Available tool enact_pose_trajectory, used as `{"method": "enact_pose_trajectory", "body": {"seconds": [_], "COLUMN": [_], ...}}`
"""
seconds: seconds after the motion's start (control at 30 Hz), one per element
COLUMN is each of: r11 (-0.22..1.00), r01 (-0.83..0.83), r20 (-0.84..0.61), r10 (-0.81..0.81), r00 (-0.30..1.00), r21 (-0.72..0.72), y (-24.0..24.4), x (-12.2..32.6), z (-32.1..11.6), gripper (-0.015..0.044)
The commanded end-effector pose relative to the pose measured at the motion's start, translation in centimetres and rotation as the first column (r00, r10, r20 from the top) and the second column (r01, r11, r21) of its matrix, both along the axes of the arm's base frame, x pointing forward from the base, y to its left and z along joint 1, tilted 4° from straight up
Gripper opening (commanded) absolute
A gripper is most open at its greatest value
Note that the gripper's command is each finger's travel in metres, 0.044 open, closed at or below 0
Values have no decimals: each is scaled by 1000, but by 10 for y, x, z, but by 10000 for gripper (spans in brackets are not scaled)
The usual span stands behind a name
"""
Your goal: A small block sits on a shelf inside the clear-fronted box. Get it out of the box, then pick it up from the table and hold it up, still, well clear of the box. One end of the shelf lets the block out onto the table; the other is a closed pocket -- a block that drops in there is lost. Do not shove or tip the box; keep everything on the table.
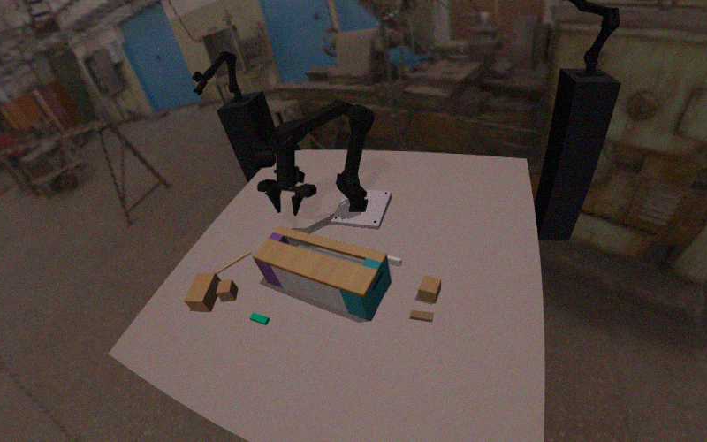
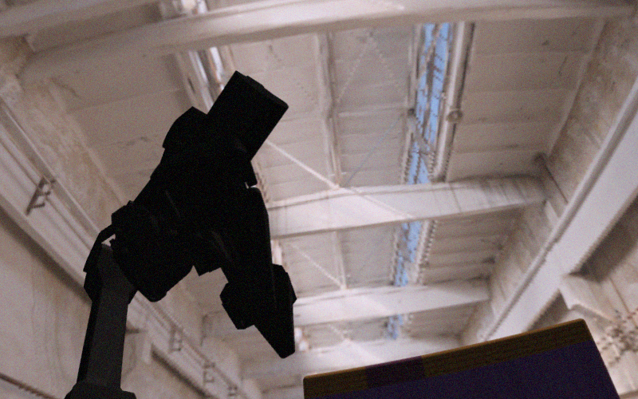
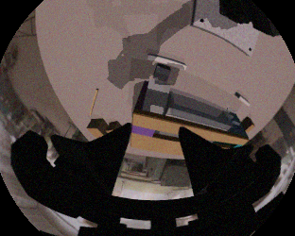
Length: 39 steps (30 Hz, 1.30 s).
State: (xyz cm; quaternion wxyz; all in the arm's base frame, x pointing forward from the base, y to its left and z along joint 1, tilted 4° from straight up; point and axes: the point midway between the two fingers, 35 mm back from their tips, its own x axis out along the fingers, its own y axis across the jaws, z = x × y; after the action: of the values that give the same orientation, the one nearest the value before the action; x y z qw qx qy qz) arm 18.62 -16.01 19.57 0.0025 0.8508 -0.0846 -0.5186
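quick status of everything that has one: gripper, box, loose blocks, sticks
gripper: open, holding nothing, in the air behind the box's purple end
box: upright on the table, wooden lid on, slot along the back
target block: not visible in any view
green block: flat on the table, in front of the box
tan blocks: two, touching, left of the box
thin stick: lying on the table

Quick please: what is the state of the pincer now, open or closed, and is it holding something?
Pincer: open, holding nothing, above the table behind the box.
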Motion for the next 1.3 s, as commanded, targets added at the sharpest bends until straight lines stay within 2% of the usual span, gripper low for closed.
{"method": "enact_pose_trajectory", "body": {"seconds": [0.0, 0.23, 0.5, 1.27], "r11": [989, 989, 989, 989], "r01": [124, 124, 124, 124], "r20": [27, 27, 27, 27], "r10": [-127, -127, -127, -127], "r00": [992, 992, 992, 992], "r21": [83, 83, 84, 84], "y": [2, 1, 4, 0], "x": [-2, -1, 5, 9], "z": [-5, -13, -97, -129], "gripper": [285, 285, 285, 285]}}
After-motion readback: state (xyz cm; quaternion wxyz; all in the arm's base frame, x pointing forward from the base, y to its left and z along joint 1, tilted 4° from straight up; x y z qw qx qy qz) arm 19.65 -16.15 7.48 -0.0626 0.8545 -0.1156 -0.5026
